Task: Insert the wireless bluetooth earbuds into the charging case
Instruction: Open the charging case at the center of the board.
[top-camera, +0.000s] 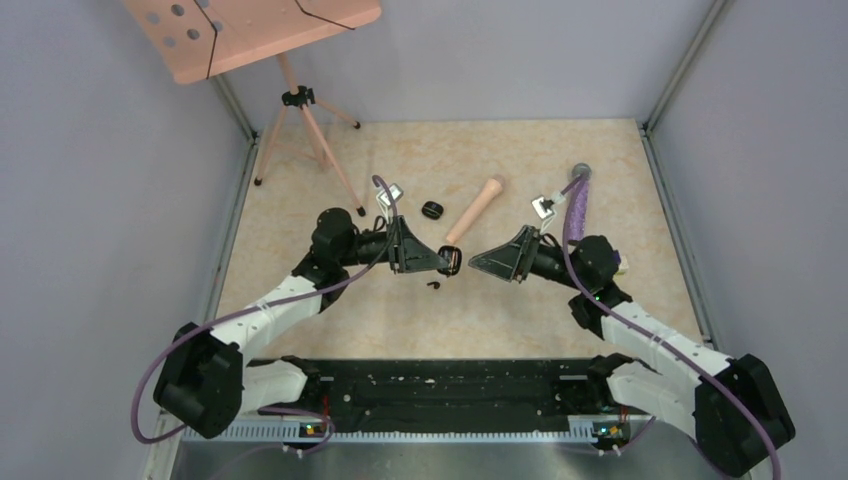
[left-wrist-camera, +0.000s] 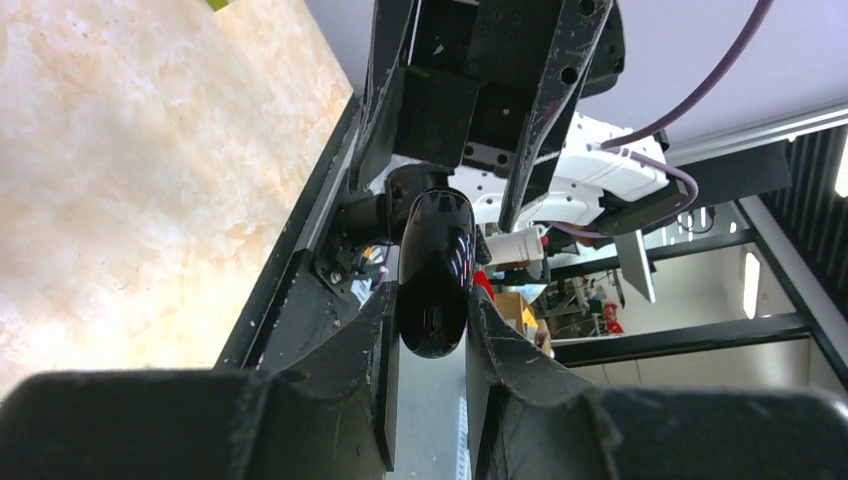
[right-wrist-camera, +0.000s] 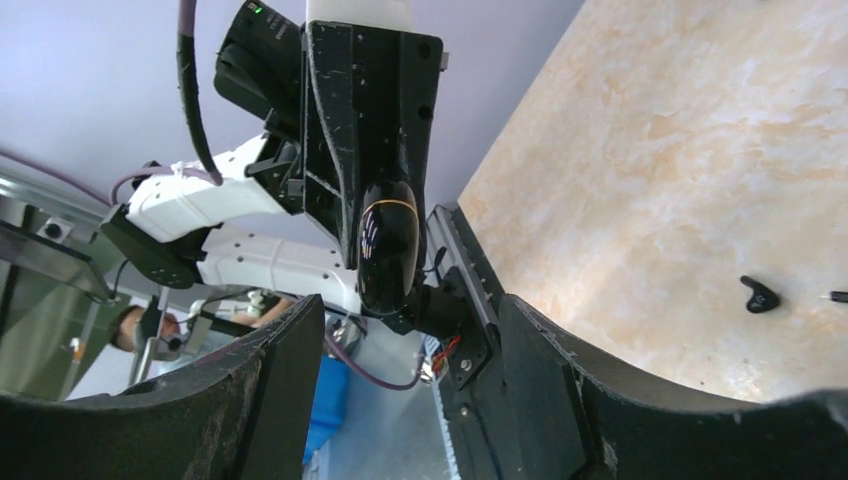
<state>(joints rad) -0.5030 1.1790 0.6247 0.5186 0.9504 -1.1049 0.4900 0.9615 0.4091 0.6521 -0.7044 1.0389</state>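
Observation:
My left gripper (top-camera: 449, 261) is shut on the glossy black charging case (top-camera: 451, 259) and holds it above the table's middle. In the left wrist view the case (left-wrist-camera: 433, 290) sits pinched between the fingertips of that gripper (left-wrist-camera: 432, 312). Its inside and blue spots do not show. My right gripper (top-camera: 479, 263) is open and empty, facing the case from the right, a short gap away. In the right wrist view the case (right-wrist-camera: 388, 245) hangs beyond the spread jaws of the right gripper (right-wrist-camera: 410, 335). One black earbud (top-camera: 433, 284) lies on the table just below the case; it also shows in the right wrist view (right-wrist-camera: 760, 295).
A black rounded lump (top-camera: 432, 209) lies behind the left gripper. A wooden peg (top-camera: 476, 209) lies beside it. A purple cylinder (top-camera: 578, 203) lies behind the right arm. A tripod (top-camera: 300, 120) with a pink board stands at the back left. Walls enclose the table.

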